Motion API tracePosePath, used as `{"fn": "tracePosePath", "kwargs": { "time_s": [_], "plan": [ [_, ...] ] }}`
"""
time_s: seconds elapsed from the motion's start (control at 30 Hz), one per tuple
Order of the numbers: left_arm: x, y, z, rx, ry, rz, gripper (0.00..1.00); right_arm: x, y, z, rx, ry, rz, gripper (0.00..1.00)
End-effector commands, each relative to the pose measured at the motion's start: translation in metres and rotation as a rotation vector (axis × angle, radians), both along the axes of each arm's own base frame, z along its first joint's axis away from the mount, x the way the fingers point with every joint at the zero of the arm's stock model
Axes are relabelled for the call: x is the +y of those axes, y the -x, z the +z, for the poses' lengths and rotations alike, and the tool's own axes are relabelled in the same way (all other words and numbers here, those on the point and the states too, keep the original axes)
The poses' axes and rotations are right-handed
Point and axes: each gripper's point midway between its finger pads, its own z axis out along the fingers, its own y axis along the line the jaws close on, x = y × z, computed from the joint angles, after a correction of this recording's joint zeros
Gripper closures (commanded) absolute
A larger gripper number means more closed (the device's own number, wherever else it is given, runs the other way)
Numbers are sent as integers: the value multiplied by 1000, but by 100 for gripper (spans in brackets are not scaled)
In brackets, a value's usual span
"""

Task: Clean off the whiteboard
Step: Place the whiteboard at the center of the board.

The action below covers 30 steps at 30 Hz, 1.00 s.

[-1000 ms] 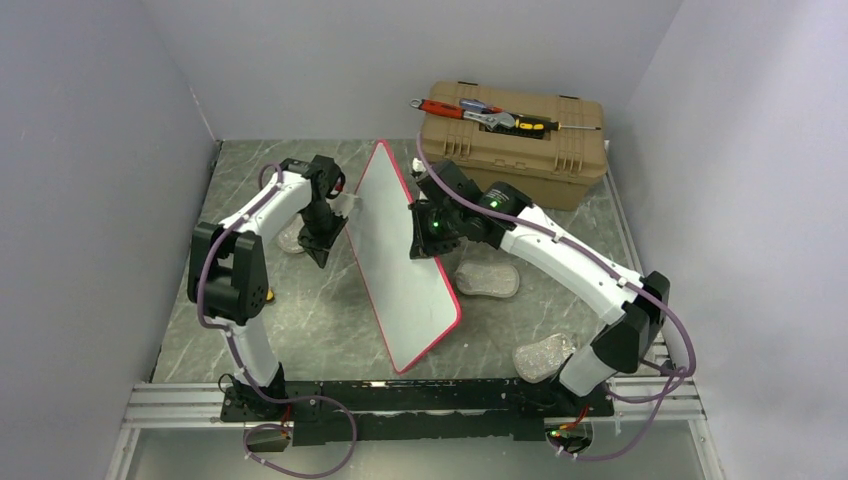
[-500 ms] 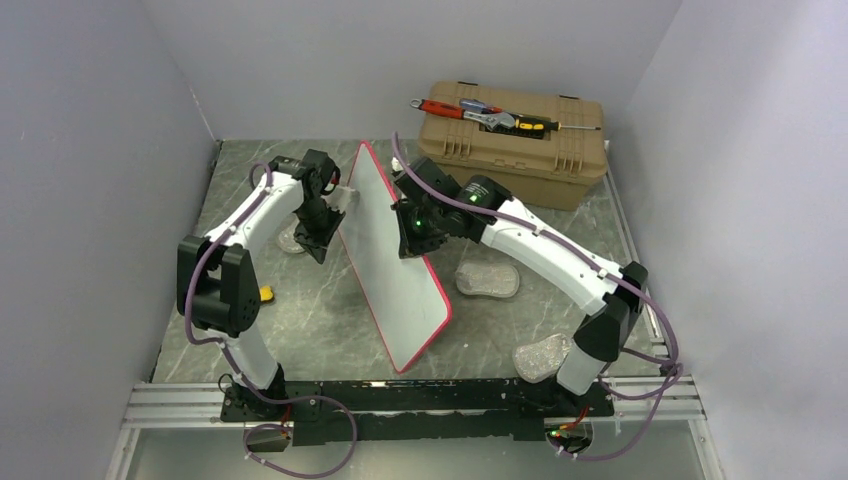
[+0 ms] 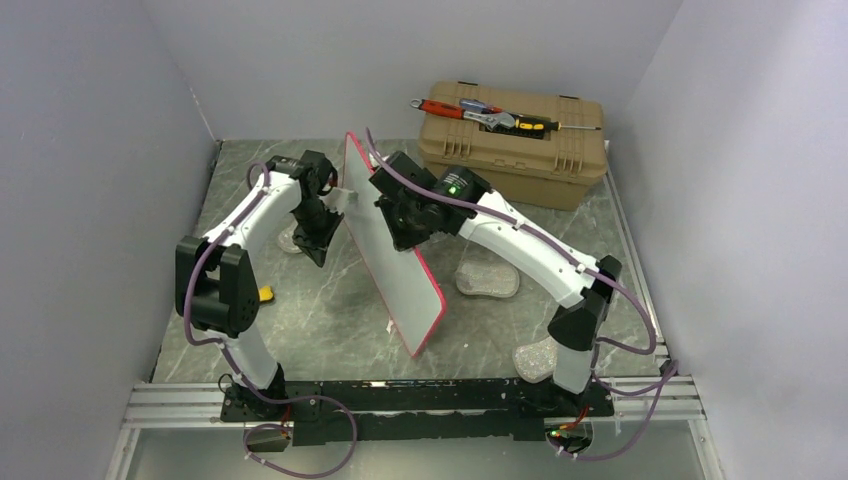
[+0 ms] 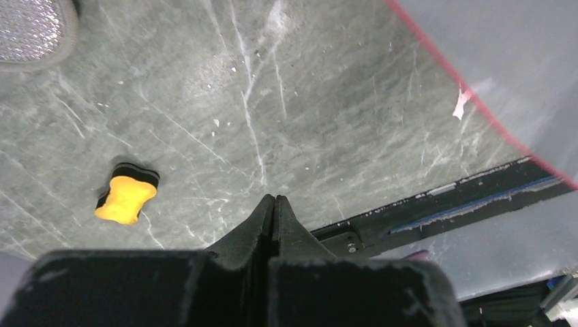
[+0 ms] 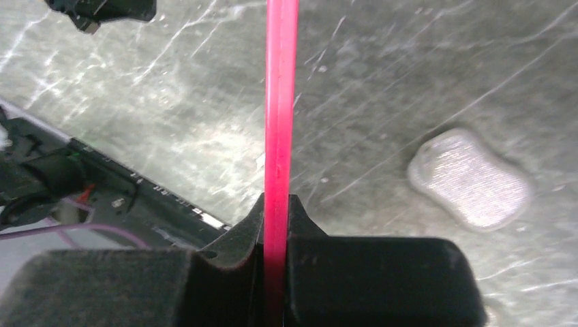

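**With the board stood on edge, the eraser lies untouched**

Because the right gripper point(image 5: 276, 208) pinches the thin red rim between its fingers, the whiteboard point(image 3: 400, 268) stands nearly upright on its long edge at mid-table, running from the far side toward the arm bases. Whether its lower corner touches the table cannot be told. Held so, both faces are open to reach, which looks like the reason for the grip. The face seen from above shows no pen marks I can make out.

The left gripper point(image 4: 274, 204) hangs just beside that same face of the board, fingers pressed together on nothing. The yellow eraser point(image 4: 127, 197) lies flat on the table, well apart from the board. Judging by that, wiping has not begun, and the left arm would need to fetch it first.

Plain grey walls point(image 3: 100, 150) close in three sides. The table point(image 3: 320, 320) is dark, veined stone-look and scuffed. A tan toolbox point(image 3: 510, 155) sits at the far right with hand tools point(image 3: 480, 110) on its lid, and pale pads point(image 3: 488, 281) lie scattered on the table.
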Motion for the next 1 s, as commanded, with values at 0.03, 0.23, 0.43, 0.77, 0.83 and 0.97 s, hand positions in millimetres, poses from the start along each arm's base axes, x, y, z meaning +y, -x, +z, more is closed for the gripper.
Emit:
{"fn": "tracePosePath", "kwargs": {
  "time_s": [0.03, 0.23, 0.43, 0.77, 0.83, 0.97],
  "plan": [
    [-2, 10, 39, -18, 119, 35, 97, -40, -75, 38, -452, 385, 33, 100],
    [31, 9, 75, -119, 162, 126, 97, -36, -77, 37, -519, 459, 82, 100],
    [64, 12, 87, -163, 75, 193, 98, -3, -48, 2, -525, 444, 203, 100],
    [91, 6, 104, -208, 48, 282, 99, 44, 42, -109, -532, 537, 454, 100],
    [89, 7, 102, -201, 56, 281, 99, 44, 58, -133, -545, 570, 475, 100],
    [80, 10, 96, -159, 104, 280, 99, 40, 81, -172, -546, 570, 458, 100]
  ]
}}
